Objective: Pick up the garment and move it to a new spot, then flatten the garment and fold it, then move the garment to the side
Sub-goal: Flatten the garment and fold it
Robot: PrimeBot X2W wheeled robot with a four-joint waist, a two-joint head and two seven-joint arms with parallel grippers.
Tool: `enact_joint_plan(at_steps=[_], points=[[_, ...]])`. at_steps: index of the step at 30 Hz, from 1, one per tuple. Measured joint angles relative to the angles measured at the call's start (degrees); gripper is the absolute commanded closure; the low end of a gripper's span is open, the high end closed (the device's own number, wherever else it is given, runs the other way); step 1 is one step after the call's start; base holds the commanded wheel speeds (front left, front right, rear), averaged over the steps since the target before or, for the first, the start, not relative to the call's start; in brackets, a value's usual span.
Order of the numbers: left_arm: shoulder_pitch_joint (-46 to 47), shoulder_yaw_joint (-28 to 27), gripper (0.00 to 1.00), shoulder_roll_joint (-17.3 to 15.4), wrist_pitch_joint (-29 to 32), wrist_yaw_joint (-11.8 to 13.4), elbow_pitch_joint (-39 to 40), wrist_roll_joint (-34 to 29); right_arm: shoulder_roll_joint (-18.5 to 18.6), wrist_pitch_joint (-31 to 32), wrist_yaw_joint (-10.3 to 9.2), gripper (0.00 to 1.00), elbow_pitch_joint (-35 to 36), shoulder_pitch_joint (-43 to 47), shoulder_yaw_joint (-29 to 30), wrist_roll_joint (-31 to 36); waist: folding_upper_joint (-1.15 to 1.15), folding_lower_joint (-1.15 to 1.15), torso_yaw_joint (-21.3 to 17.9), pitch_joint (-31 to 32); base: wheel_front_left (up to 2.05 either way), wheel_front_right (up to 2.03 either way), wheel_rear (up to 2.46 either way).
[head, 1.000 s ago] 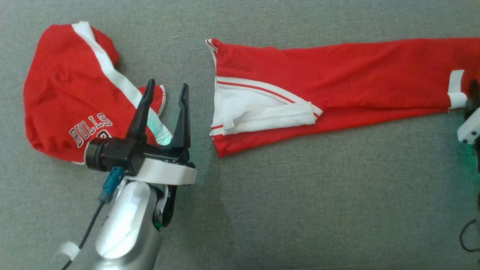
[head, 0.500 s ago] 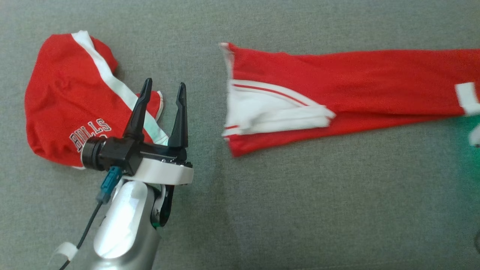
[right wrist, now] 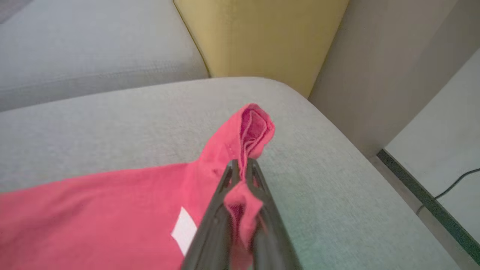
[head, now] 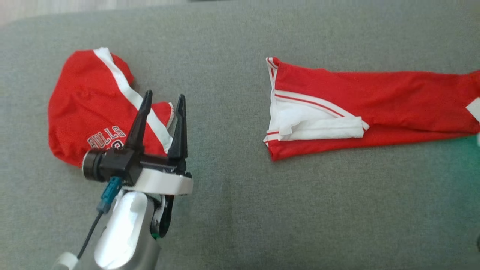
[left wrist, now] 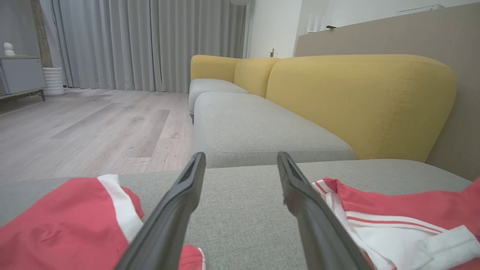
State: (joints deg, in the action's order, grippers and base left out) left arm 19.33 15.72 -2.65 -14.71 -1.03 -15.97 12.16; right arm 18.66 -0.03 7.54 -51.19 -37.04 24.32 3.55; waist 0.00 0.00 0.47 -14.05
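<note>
The head view looks steeply down on the grey sofa seat [head: 240,210]; both wrist views sit low and close, sharing the red garment [head: 393,97].

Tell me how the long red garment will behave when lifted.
Likely floppy: the long red garment bunches inside the shut right end effector. Probably light: it lies thin and flat on the grey cushion. Lifted from one end, the rest should hang and drag.

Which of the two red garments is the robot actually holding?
The long, stretched-out one: the right gripper pinches its end between its fingers. The crumpled BULLS one lies free by the open left gripper.
</note>
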Motion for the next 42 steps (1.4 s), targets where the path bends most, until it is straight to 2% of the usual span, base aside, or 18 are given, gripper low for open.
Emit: enact_joint_plan(at_steps=[5, 11, 19, 23, 26, 35, 42], points=[[-1.18, -0.12, 0.00, 0.01, 0.00, 0.03, 0.02, 0.57, -2.67, -0.07, 0.00, 1.00, 3.12, 0.08, -3.24, -1.33, 0.00, 0.00, 0.34, 2.42, 0.00, 0.00, 0.00], [-2.54, -0.67, 0.00, 0.02, 0.00, 0.21, 0.42, 1.51, -7.92, 0.16, 0.00, 1.00, 9.67, 0.42, -8.64, -5.10, 0.00, 0.00, 1.19, 5.91, 0.00, 0.00, 0.00], [-3.53, -0.56, 0.00, 0.02, 0.00, 0.60, 1.18, 2.09, -14.60, 2.55, 0.00, 1.00, 16.86, 2.99, -18.63, -9.06, 0.00, 0.00, 3.76, 7.84, 0.00, 0.00, 0.00], [-3.53, -0.04, 0.00, 0.02, 0.00, 1.02, 1.32, 2.66, -15.02, 2.91, 0.00, 1.00, 18.79, 4.03, -22.39, -11.34, 0.00, 0.00, 5.23, 7.90, 0.00, 0.00, 0.00], [-3.52, 0.70, 0.00, 0.02, 0.00, 1.02, 1.31, 2.70, -14.99, 2.87, 0.00, 1.00, 18.52, 5.08, -25.41, -15.92, 0.00, 0.00, 6.39, 7.55, 0.00, 0.00, 0.00], [-3.47, 1.31, 0.00, 0.03, 0.00, 1.10, 1.23, 3.46, -15.03, -0.35, 0.00, 1.00, 12.78, 6.12, -34.00, -22.43, 0.00, 0.01, 9.55, 5.80, 0.00, 0.00, 0.00], [-3.47, 1.27, 0.00, 0.02, 0.00, 1.30, 1.22, 3.46, -15.02, -2.00, 0.00, 1.00, 8.62, 7.58, -38.68, -24.81, 0.00, 0.01, 9.90, 5.50, 0.00, 0.00, 0.00]])
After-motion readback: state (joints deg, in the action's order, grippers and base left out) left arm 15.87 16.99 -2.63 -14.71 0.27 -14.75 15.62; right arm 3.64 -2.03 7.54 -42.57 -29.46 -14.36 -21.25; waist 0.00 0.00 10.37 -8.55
